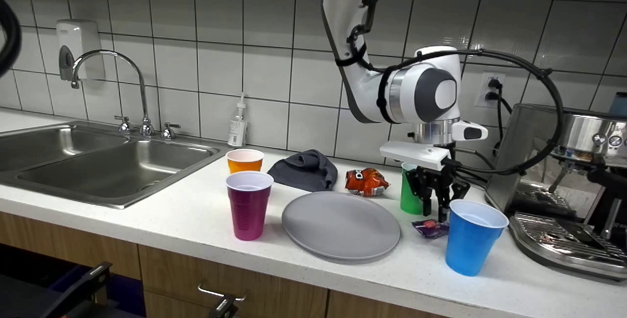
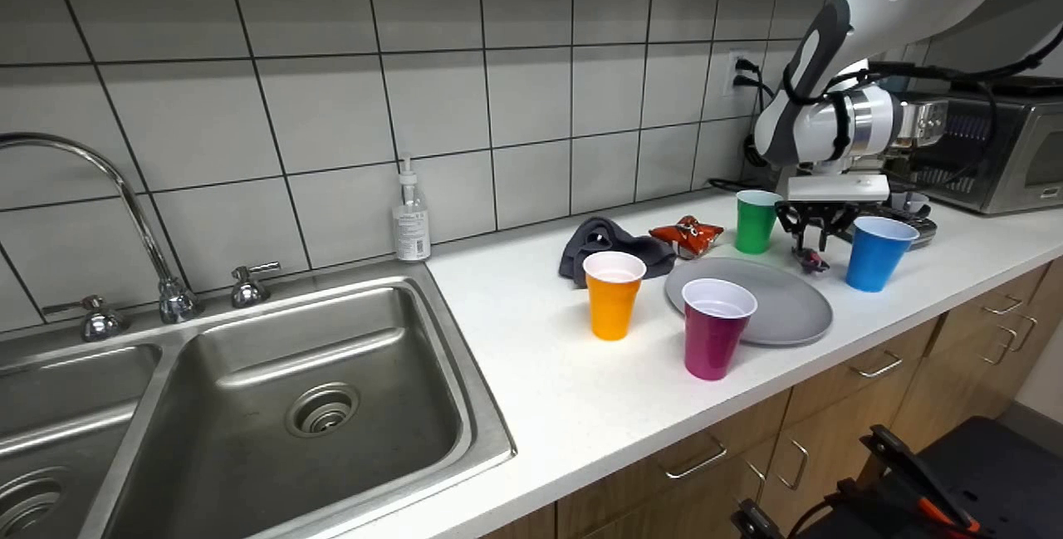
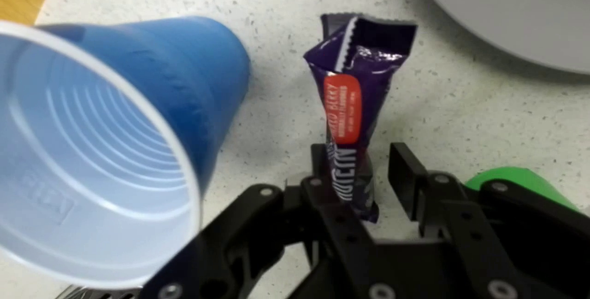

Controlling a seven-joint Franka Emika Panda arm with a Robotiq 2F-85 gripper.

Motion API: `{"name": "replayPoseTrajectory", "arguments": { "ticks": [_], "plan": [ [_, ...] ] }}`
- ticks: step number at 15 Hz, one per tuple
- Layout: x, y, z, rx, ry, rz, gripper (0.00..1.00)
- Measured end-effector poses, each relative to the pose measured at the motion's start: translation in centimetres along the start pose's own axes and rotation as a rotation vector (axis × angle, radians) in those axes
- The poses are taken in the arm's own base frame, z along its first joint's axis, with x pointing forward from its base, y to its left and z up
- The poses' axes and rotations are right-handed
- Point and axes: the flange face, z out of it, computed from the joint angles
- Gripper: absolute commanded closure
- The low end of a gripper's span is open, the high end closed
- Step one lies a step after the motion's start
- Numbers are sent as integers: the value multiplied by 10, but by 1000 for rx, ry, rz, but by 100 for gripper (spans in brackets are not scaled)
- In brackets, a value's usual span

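A small purple wrapped bar with a red label and white lettering lies on the white counter; it also shows in an exterior view as a purple packet. My gripper points down over it, jaws parted, with the packet's near end between the fingers. A gap shows between the packet and one finger; at the opposite finger I cannot tell whether they touch. Close by on one side stands a blue cup, white inside. On the opposite side is a green cup, partly hidden by the gripper in the wrist view.
A grey plate lies beside the packet. Magenta and orange cups, a dark cloth and a red chip bag share the counter. An espresso machine and a steel sink flank them.
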Motion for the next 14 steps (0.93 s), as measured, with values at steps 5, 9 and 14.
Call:
{"name": "replayPoseTrajectory", "arguments": {
  "ticks": [5, 9, 14],
  "plan": [
    [7, -2, -2, -1, 14, -2, 0],
    [11, -4, -7, 1, 26, -4, 0],
    [15, -5, -15, 6, 40, -5, 0]
  ]
}}
